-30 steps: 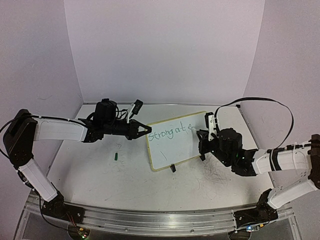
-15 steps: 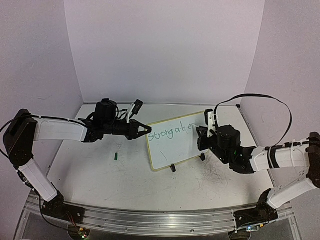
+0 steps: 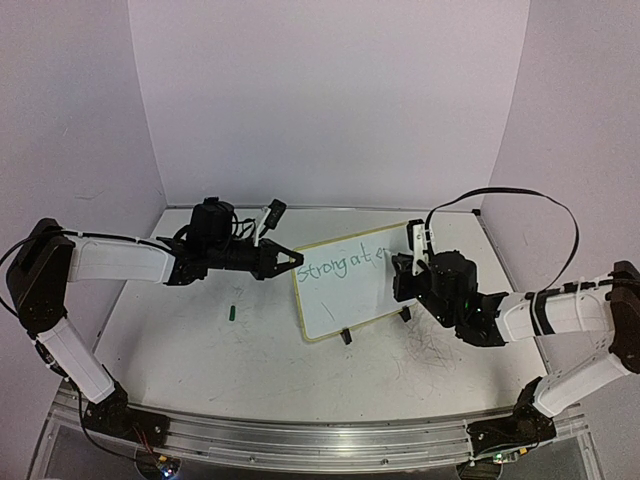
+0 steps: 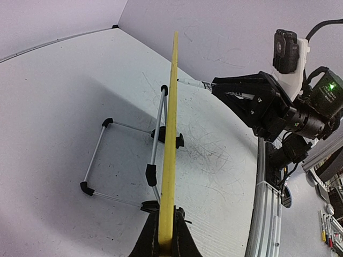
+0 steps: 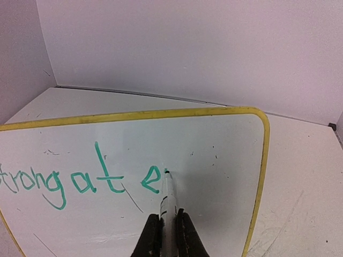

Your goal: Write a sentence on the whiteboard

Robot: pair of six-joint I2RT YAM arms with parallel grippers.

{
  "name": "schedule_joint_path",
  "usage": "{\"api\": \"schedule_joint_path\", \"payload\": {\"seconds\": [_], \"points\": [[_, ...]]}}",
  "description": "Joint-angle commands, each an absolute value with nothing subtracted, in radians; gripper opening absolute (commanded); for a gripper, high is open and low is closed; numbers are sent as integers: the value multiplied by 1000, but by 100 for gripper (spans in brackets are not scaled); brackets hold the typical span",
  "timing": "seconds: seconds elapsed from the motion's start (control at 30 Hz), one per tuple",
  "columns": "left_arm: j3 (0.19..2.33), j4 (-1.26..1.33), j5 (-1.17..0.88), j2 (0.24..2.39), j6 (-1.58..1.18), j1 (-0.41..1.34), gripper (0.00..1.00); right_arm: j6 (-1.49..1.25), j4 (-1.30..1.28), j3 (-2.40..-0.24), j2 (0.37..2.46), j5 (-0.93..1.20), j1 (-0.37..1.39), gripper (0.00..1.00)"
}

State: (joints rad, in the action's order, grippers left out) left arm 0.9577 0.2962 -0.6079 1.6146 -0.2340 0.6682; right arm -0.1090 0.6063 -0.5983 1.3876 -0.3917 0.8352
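Whiteboard (image 3: 345, 300) stands tilted mid-tabletop (image 3: 200, 340). Our left claw (image 3: 292, 260) pinches its left edge, likely bracing it against pen pressure. Right claw (image 5: 167, 227) clamps the marker (image 5: 168, 195), tip touching just right of the sentence (image 5: 80, 179)'s last "e". We judge it mid-word.

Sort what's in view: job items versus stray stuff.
Job: whiteboard, green writing, marker in right gripper, left gripper clamping the board edge, wire stand.
Stray: small green piece, tabletop scribbles.
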Motion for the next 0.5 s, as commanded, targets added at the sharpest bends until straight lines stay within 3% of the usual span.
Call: {"api": "schedule_joint_path", "payload": {"seconds": [0.0,0.47], "points": [[977,332,-583,1559,-189,670,0,-135,584,-615,1398,-421,830,0],[980,330,-583,1559,-189,670,0,-166,557,-582,1388,-406,829,0]]}}
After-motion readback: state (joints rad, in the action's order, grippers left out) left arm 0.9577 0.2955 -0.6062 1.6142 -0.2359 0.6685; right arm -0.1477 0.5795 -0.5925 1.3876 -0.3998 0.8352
